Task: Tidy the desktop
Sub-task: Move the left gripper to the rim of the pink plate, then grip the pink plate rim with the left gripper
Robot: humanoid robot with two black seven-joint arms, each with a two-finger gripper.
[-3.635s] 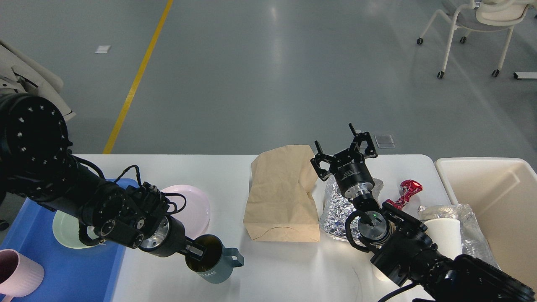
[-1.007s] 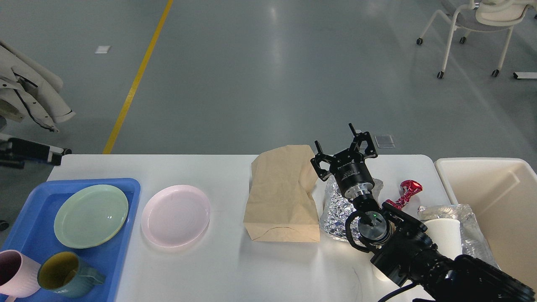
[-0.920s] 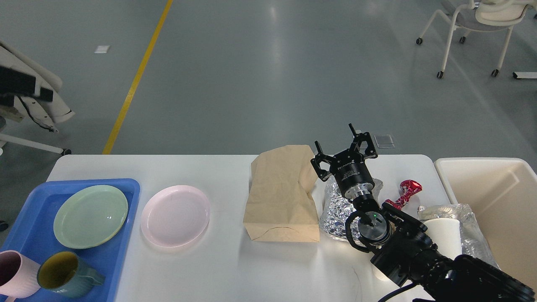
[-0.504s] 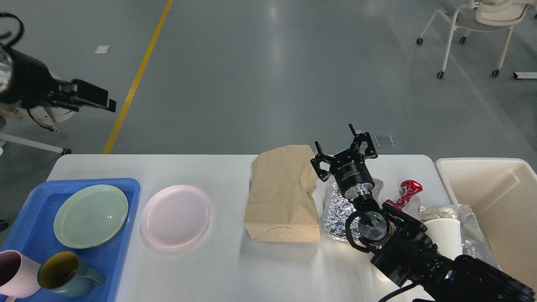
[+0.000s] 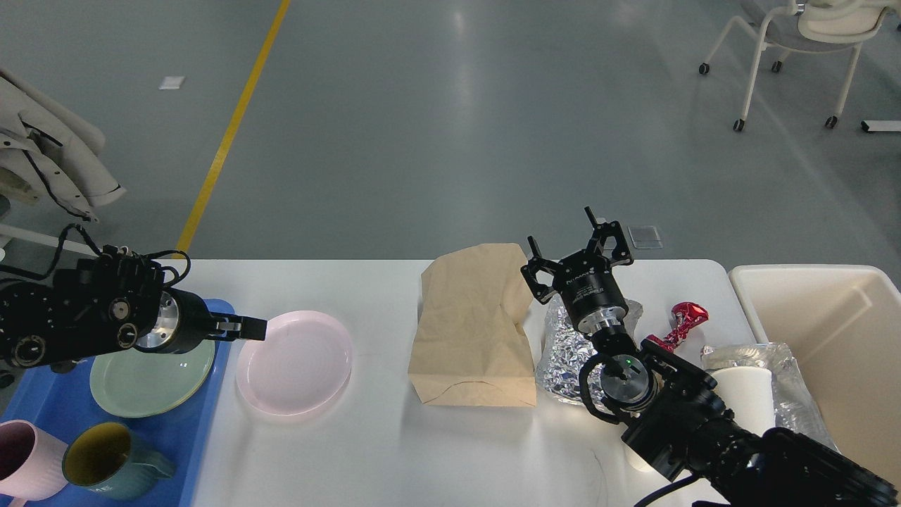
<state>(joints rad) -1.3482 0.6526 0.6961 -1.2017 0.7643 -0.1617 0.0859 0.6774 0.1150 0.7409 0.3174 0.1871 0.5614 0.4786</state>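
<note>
The white desktop (image 5: 422, 443) carries a pink plate (image 5: 295, 366), a brown paper bag (image 5: 473, 331), crumpled foil (image 5: 559, 352), a red wrapper (image 5: 681, 322), a white paper cup (image 5: 745, 401) and clear plastic wrap (image 5: 792, 384). My left gripper (image 5: 255, 328) points right, its tip at the pink plate's left rim; its fingers read as one dark bar. Beyond the foil and beside the bag's right edge, my right gripper (image 5: 571, 241) stands open and holds nothing.
A blue tray (image 5: 42, 394) at the left holds a green plate (image 5: 151, 380), a pink mug (image 5: 24, 461) and a teal mug (image 5: 105, 461). A cream bin (image 5: 830, 331) stands off the table's right end. Chairs stand on the floor behind.
The teal mug went from my left gripper into the tray. The left arm left the table, swung high at the left, then came down to the pink plate's rim. The right arm stayed still.
</note>
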